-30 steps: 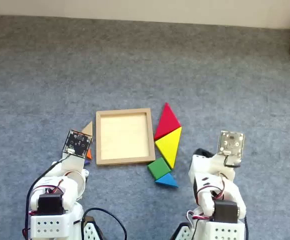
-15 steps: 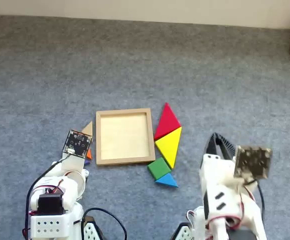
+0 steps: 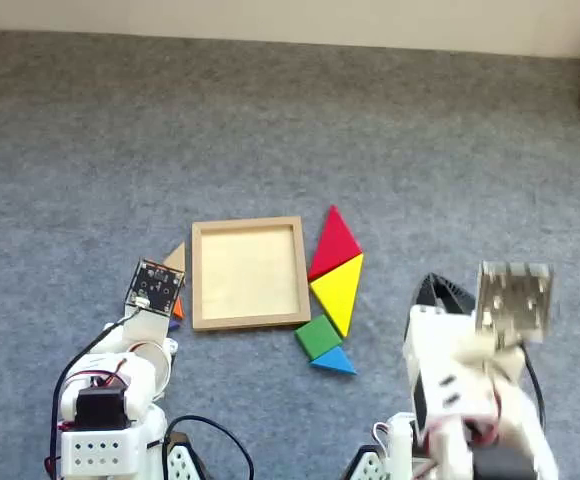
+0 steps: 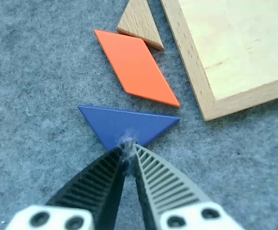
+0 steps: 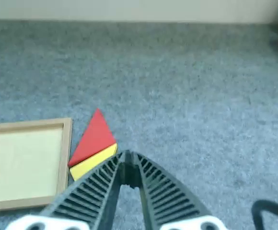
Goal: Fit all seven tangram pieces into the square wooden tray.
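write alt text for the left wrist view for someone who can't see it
The left tool, shut, points at a corner of a blue triangle lying on grey carpet. Past it lie an orange parallelogram and a plain wooden triangle, beside one corner of the empty wooden tray.
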Available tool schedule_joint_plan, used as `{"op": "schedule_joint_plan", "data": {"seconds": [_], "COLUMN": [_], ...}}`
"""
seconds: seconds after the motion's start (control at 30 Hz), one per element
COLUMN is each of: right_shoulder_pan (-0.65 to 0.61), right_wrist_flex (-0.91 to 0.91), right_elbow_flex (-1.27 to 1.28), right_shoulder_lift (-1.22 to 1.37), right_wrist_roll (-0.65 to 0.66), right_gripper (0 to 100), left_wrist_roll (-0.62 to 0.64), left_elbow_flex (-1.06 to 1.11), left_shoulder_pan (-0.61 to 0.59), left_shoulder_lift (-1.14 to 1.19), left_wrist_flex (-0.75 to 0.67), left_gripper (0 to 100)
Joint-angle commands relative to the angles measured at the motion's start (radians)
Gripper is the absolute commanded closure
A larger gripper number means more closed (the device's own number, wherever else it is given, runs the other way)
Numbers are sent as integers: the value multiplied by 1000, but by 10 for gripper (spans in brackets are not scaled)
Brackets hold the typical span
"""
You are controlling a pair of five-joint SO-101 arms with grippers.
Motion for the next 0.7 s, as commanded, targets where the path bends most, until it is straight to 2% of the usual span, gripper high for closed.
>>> {"op": "schedule_joint_plan", "data": {"seconds": [0.0, 0.57, 0.67], "right_shoulder_pan": [-18, -398, -423], "right_wrist_flex": [8, -84, -117], "right_elbow_flex": [-108, -197, -243], "right_shoulder_lift": [239, 808, 903], "right_wrist_roll": [5, 3, -71], "right_gripper": [995, 995, 995], "left_wrist_roll": [5, 5, 5], "left_elbow_flex": [21, 21, 21], "left_shoulder_pan": [-12, -12, -12], "left_shoulder_lift": [-4, -4, -4], "left_wrist_flex": [5, 5, 5], "left_gripper": [991, 991, 991]}}
